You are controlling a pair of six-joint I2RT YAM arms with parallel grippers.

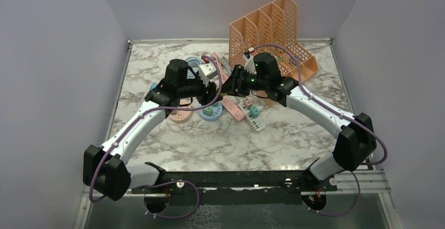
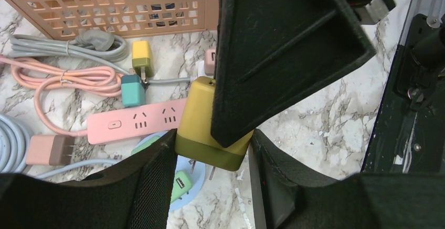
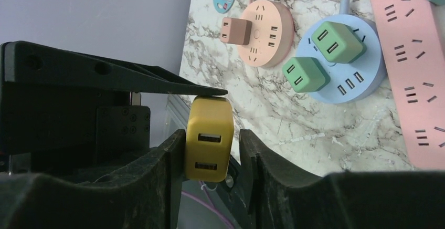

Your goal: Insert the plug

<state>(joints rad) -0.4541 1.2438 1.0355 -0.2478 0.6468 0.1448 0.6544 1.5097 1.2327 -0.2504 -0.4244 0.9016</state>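
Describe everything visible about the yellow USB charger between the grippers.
The yellow USB charger is a rounded, matte plastic block with two USB ports on one face and metal prongs on the opposite end. Held above the marble table, it is clamped between the fingers of the left gripper; those of the right gripper flank it closely, grip unclear.

The yellow two-port USB charger plug (image 2: 210, 126), prongs bare, sits clamped in the left gripper (image 2: 214, 150) above the worktop (image 2: 325, 129).
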